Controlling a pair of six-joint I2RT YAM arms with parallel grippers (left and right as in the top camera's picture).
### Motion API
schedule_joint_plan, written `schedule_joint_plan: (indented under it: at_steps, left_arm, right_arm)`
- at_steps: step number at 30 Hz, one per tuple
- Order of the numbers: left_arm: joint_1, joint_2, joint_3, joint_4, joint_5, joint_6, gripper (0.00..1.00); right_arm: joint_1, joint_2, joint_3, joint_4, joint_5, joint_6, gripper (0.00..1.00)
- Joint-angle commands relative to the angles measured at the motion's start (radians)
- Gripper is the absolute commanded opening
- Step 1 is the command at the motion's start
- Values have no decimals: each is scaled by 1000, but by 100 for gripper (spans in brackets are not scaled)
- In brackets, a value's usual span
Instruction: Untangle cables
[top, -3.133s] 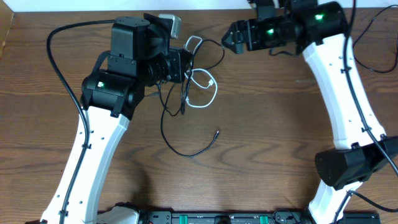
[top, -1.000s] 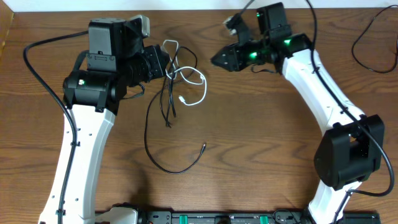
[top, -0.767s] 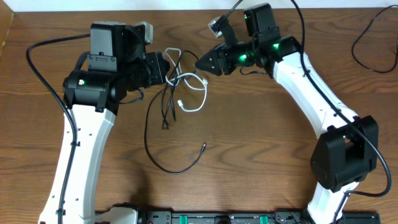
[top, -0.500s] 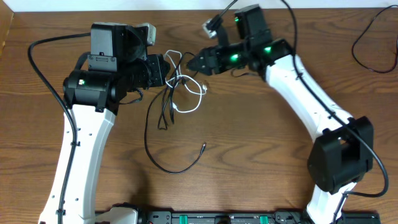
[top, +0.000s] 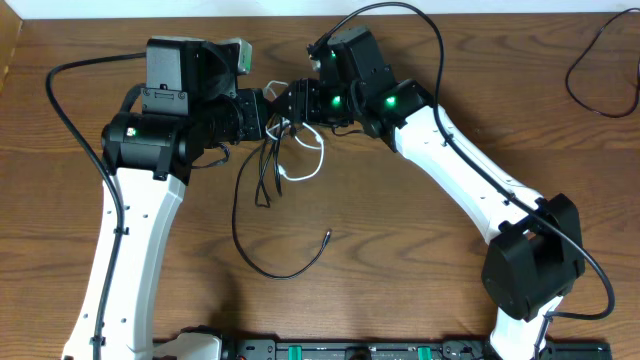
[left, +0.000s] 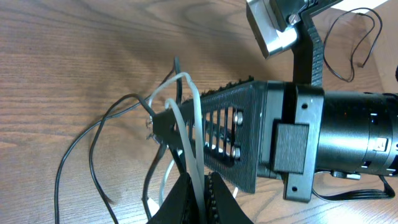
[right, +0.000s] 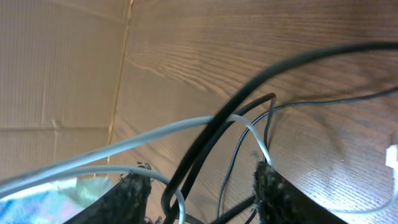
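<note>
Left gripper (left: 198, 199) was clenched on the white cable (left: 185, 76). Right gripper (right: 202, 196) stood spread, with white and black strands crossing the gap between its fingers, so it was the free one. The tangle lay between the two nearly meeting tips, at the far middle of the table (top: 420, 260). The black cable (top: 238, 235) trailed from there toward the near edge. In the overhead view both grippers hid the crossing, and the wrist views were too close to trace it.
</note>
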Motion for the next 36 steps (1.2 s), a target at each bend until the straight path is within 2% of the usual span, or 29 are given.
schedule_joint_plan:
  at_steps: [1, 8, 18, 24, 36]
  left_arm:
    - [2, 3, 22, -3, 8, 13, 8]
    - [2, 3, 22, -3, 8, 13, 7]
    - [2, 3, 22, -2, -56, 13, 7]
    - [1, 3, 22, -11, -43, 5, 7]
    - [0, 3, 22, -14, 2, -3, 7]
  right_arm:
    - [0, -24, -1, 6, 35, 47, 47]
    - [-18, -24, -1, 41, 20, 89, 40]
    - [-46, -24, -1, 72, -119, 94, 42]
    - [-50, -24, -1, 95, -73, 100, 47]
    - [2, -9, -1, 109, 15, 113, 46]
